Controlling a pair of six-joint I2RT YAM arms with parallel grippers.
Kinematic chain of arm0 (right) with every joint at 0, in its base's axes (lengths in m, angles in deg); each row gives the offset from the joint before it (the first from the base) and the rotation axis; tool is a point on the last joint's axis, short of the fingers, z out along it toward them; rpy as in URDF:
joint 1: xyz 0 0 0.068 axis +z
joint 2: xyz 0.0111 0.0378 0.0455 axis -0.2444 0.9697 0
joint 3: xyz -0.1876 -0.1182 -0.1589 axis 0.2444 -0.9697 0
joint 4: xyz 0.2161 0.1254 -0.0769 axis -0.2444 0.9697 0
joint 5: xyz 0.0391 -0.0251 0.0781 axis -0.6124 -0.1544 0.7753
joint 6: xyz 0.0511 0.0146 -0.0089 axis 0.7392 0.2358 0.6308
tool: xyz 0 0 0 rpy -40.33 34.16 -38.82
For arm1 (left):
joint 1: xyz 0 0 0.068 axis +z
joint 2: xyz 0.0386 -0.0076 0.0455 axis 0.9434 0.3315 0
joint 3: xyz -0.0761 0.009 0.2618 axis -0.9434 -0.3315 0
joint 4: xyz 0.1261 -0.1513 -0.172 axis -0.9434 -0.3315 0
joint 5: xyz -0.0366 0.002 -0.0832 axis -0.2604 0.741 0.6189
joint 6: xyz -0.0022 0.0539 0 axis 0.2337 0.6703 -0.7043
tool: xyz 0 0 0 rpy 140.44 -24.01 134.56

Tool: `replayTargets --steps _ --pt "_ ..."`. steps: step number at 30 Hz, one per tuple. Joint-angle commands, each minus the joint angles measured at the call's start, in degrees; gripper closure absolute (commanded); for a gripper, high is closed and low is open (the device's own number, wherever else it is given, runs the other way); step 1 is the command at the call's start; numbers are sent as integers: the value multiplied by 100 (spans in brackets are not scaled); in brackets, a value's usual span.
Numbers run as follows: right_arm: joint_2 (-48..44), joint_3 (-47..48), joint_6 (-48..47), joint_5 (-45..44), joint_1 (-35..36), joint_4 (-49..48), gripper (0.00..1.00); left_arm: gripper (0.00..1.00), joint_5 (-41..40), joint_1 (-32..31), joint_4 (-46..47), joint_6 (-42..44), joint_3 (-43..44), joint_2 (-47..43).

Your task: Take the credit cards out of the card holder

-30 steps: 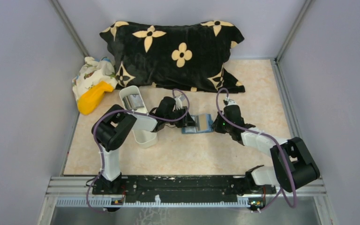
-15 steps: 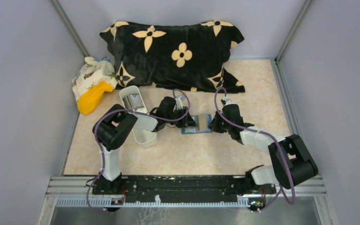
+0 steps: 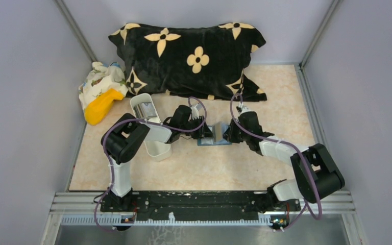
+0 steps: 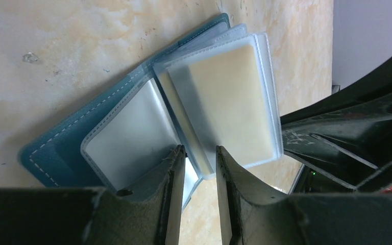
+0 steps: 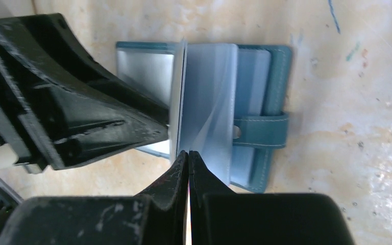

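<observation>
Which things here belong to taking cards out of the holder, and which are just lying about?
Job: card holder, tan card in its clear sleeve, left gripper, right gripper.
Lying about: black pillow, yellow object, patterned cloth, white tray holding something silvery I cannot identify.

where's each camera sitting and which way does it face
Top external: fixed above and behind the arm bases, looking down at the table; both arms show whole, meeting at the small blue-teal folding card holder.
Left wrist: on the left arm, looking down along the left gripper at the open holder; jaws a little apart.
Right wrist: on the right arm, looking down past the right gripper; jaws together.
Shared: each wrist view shows the holder and the other arm's black gripper.
</observation>
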Motion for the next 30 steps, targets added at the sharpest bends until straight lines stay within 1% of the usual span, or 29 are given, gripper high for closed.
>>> replayTargets --steps 1,18,21,27,30 --pt "-14 453 -23 75 119 -275 100 65 54 18 -69 119 51 139" --pt "179 656 -130 129 286 -264 100 66 198 97 68 29 -86 7" --pt "380 649 -132 172 348 -345 100 66 112 97 17 40 -150 -217" --pt "714 600 -111 191 460 -525 100 66 -311 97 -413 236 -274 -1013" --pt "774 576 -121 148 462 -536 100 66 -408 102 -595 319 -261 -1207"
